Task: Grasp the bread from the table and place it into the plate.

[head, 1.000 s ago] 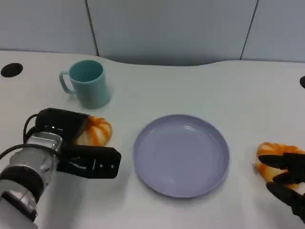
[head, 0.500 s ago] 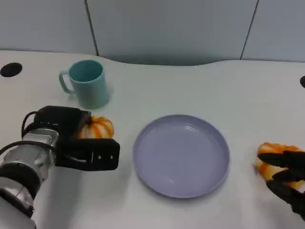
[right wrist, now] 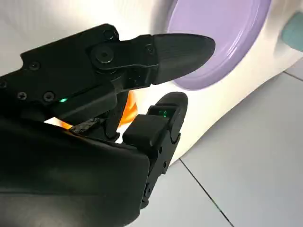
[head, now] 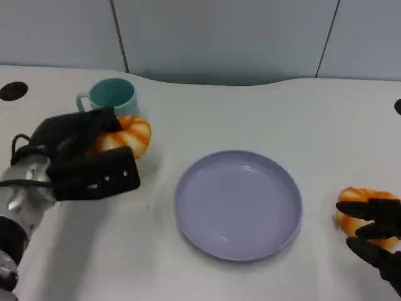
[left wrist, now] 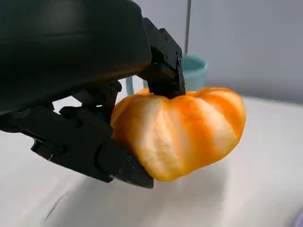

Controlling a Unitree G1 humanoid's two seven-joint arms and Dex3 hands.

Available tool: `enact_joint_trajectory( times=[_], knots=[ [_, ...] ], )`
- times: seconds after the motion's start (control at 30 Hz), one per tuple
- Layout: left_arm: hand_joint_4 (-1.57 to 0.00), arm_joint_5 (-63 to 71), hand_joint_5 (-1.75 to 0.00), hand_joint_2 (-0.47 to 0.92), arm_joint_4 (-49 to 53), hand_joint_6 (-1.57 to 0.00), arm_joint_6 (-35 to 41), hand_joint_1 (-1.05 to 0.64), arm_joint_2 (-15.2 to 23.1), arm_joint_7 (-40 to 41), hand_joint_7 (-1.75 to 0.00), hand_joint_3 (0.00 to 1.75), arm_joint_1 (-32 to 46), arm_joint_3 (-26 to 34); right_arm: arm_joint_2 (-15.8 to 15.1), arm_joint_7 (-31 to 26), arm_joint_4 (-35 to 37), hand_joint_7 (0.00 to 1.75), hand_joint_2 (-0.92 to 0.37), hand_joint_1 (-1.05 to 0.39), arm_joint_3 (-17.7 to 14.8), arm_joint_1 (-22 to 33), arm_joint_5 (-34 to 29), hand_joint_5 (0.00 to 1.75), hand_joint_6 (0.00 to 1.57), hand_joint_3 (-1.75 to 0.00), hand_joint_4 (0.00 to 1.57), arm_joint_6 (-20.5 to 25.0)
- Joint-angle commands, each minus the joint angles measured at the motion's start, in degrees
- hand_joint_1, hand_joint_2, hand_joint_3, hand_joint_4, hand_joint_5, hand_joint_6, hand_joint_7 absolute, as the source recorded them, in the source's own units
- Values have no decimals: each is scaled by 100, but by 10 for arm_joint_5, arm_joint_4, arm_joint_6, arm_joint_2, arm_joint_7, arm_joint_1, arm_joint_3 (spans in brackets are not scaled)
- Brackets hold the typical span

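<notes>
The bread (head: pixel 122 137) is orange with pale cream stripes (like a small pumpkin), and a second bread (head: pixel 363 216) near the desk's right edge matches it. The plate (head: pixel 238 204) is plain lavender, the mug (head: pixel 111 97) teal, the desk (head: pixel 263 113) white.

We see our right hand (right wrist: pixel 142 90) with its black fingers (right wrist: pixel 180 47) reaching toward the purple plate (right wrist: pixel 222 42) on the white bench (right wrist: pixel 42 19). A sliver of orange bread (right wrist: pixel 127 108) shows between the fingers.
</notes>
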Motion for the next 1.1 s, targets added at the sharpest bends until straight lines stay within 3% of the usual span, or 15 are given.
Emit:
enact_joint_trajectory(
  times=[0.03, 0.33, 0.57, 0.93, 1.1],
  knots=[
    [-76, -34, -175, 82, -62, -59, -13, -9, 27, -38, -175, 8, 16, 35, 3, -5, -6, 0, -92, -23, 3, -3, 0, 53, 82, -33, 67, 10],
    [-77, -69, -175, 84, -170, -58, -73, -9, 43, -100, -175, 8, 34, 63, 3, -10, 1, 0, -92, -26, 12, -12, -7, 54, 82, -32, 69, 17],
    [-78, -71, -175, 86, -215, -57, -101, -8, 11, -173, -175, 8, 22, 42, 2, -13, 18, 1, -92, -25, 12, -19, -7, 54, 82, -32, 70, 9],
    [-81, -38, -175, 86, -113, -60, -180, -9, -66, -194, -175, 9, -34, -17, 5, -14, 8, 1, -92, -27, 13, -11, -11, 54, 83, -32, 69, 17],
    [-81, -22, -175, 85, -80, -59, -199, -9, -78, -185, -175, 8, -48, -30, 4, -14, 11, 1, -92, -24, 13, -9, -8, 54, 83, -32, 69, 3]
  ],
)
